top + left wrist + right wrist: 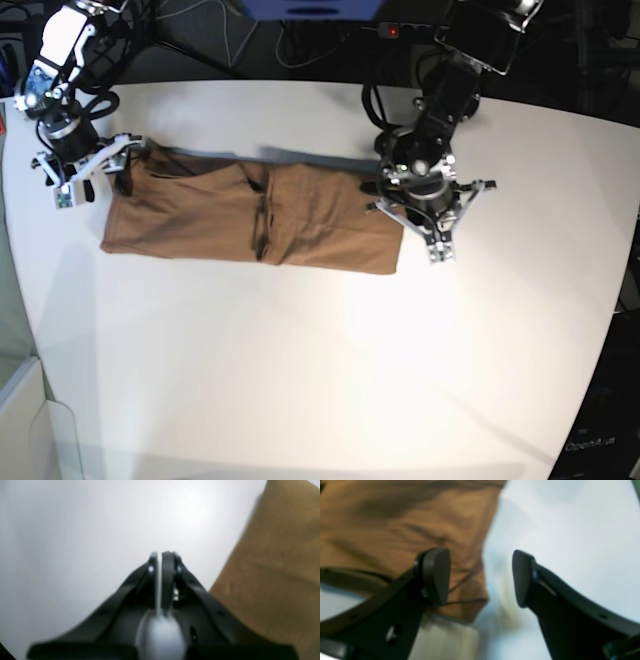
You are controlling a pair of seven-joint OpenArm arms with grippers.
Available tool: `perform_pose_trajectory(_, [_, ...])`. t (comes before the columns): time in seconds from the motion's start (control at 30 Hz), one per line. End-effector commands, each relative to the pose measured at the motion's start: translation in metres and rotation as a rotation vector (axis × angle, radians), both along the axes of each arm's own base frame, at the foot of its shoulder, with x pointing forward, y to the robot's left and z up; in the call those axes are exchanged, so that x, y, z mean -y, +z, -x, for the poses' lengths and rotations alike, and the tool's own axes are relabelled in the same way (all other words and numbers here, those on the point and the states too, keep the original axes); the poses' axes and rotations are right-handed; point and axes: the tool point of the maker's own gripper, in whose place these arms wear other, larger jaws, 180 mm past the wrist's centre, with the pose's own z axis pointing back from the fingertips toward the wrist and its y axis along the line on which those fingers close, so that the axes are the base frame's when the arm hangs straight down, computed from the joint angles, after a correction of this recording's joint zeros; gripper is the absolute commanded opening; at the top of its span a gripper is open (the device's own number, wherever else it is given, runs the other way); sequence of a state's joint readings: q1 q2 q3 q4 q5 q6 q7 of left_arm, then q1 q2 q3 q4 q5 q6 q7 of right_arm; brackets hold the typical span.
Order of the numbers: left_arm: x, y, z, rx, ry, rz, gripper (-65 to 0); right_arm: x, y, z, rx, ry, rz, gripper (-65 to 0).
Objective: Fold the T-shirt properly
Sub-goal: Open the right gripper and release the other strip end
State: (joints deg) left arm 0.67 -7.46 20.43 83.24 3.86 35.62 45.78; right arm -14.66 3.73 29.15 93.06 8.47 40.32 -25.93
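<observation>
The tan T-shirt [250, 210] lies flat on the white table [320, 380] as a long folded band running left to right. My right gripper [95, 172] is at the band's far-left upper corner. In the right wrist view its jaws stand wide open [480, 577], with the T-shirt [395, 530] under the left finger [437, 575] and nothing held between them. My left gripper [436, 240] hangs just off the band's right end, fingers pointing at the table. In the left wrist view it is shut [160, 555] on nothing, the T-shirt [275, 567] beside it on the right.
Cables and dark equipment [300, 30] sit past the table's far edge. The table's curved left edge [15, 300] runs close to my right arm. A black object [600, 440] stands off the table's lower right corner.
</observation>
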Motion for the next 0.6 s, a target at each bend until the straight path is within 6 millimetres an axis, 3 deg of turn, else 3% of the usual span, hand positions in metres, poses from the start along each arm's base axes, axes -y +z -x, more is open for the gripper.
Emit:
perform_pose_trajectory(0.0, [0.005, -0.009, 0.011, -0.062, 0.01, 0.041, -62.3, 0.005, 0.013, -0.008, 0.053, -0.002, 0.01, -26.3])
perform_pose_trajectory(0.33, [0.006, -0.008, 0.011, -0.057, 0.01, 0.045, -62.3, -0.013, -0.012, -0.009, 0.0, 0.032, -0.05, -26.8])
perform_pose_trajectory(0.57, [0.009, 0.003, 0.004, -0.024, 0.006, 0.057, -62.3, -0.017, -0.016, -0.009, -0.009, 0.044, -0.056, -27.1])
